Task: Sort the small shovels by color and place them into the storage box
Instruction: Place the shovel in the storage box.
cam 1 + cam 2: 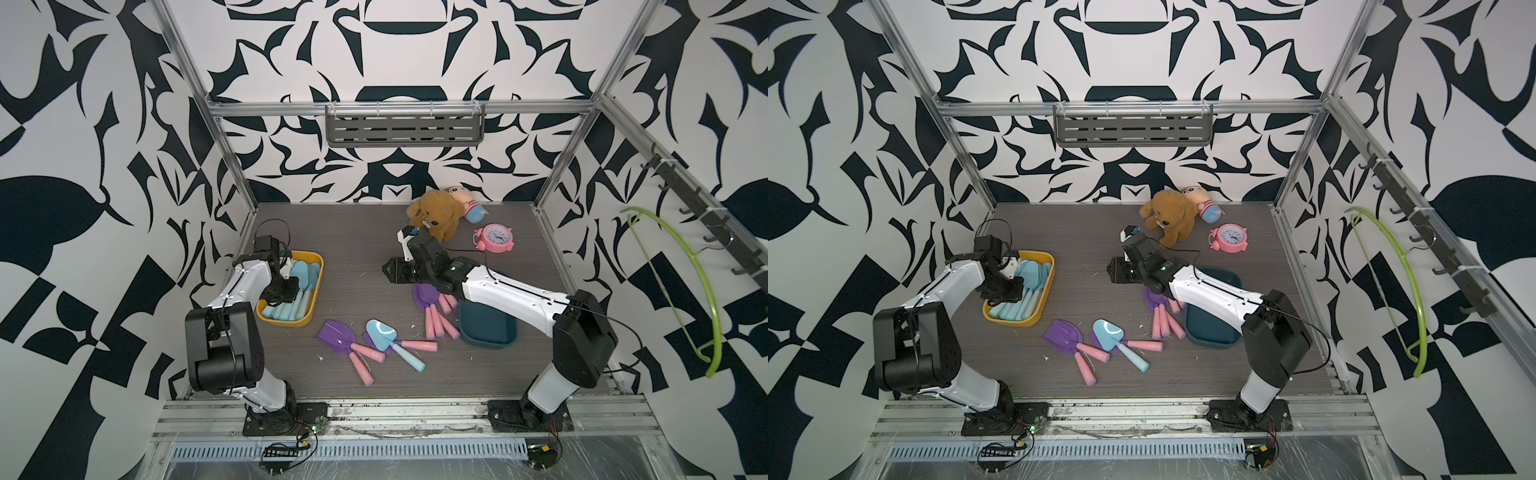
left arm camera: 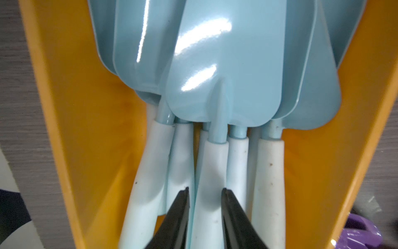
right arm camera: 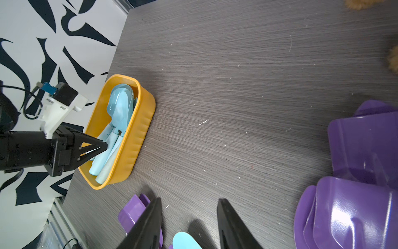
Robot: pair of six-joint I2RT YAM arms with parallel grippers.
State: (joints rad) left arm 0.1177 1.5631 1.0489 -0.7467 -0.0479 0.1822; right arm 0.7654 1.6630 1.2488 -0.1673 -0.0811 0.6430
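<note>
Yellow plastic storage box (image 1: 286, 322) sits at the left of the counter (image 1: 353, 249). It holds a stack of light blue shovels (image 2: 226, 64), blades toward the far end and pale handles toward the near end. Down into it reaches the left claw (image 2: 205, 191), its jaws narrowly parted on either side of the top shovel's handle (image 2: 213, 163); whether they press on it I cannot tell. At the centre the right claw (image 3: 189, 201) hovers over bare counter, jaws wide apart and holding nothing. One loose blue shovel (image 1: 380, 332) lies near the front, overlapping a purple shovel (image 1: 332, 336) with a pink handle. A purple bunch (image 1: 426, 297) lies under the right arm, just beside a dark teal box (image 1: 488, 328).
</note>
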